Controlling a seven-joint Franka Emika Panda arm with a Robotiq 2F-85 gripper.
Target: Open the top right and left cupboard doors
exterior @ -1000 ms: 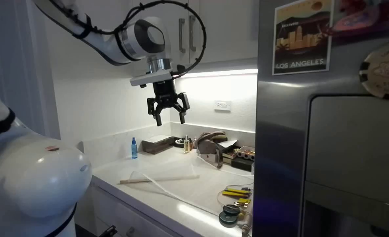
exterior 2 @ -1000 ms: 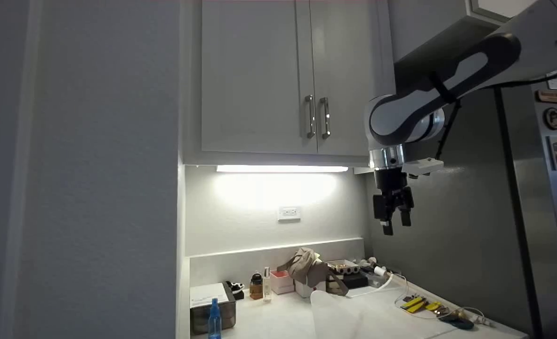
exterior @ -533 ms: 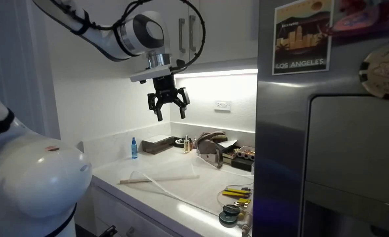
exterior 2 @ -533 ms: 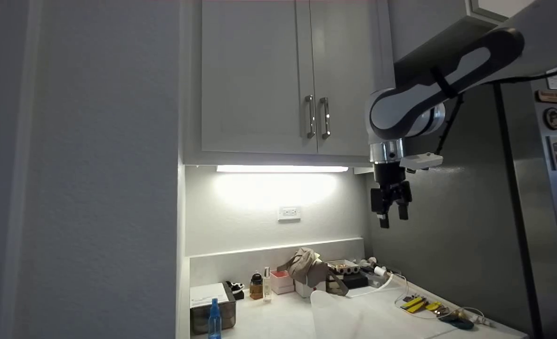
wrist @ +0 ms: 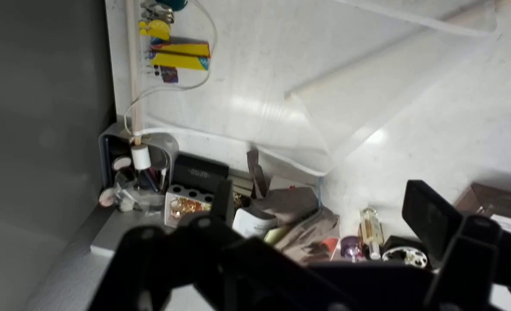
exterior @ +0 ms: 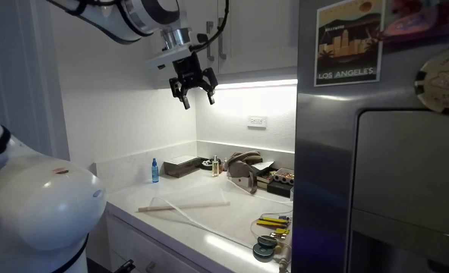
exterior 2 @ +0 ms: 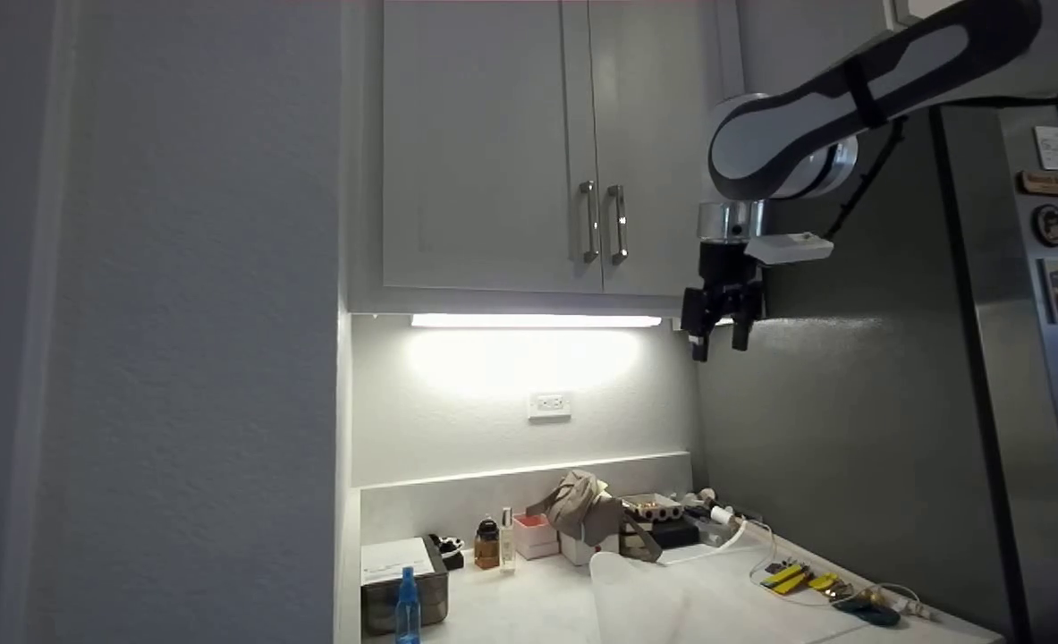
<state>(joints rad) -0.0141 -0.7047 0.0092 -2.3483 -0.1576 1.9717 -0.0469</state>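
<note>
a black gripper (exterior: pixel 199 101) hangs pointing down above a pale countertop (exterior: pixel 133 195), its fingers spread wide with nothing between them. on the countertop, near the walls (exterior: pixel 133 125), are a blue bottle (exterior: pixel 155 172), a box (exterior: pixel 180 170) and a brownish bundle (exterior: pixel 243 170), perhaps fabric. above a glowing light strip (exterior 2: pixel 536 320), the left cupboard door (exterior 2: pixel 484 152) and right cupboard door (exterior 2: pixel 649 116) are closed, metal handles (exterior 2: pixel 590 224) side by side. a steel fridge (exterior: pixel 326 151) stands beside the countertop.
</note>
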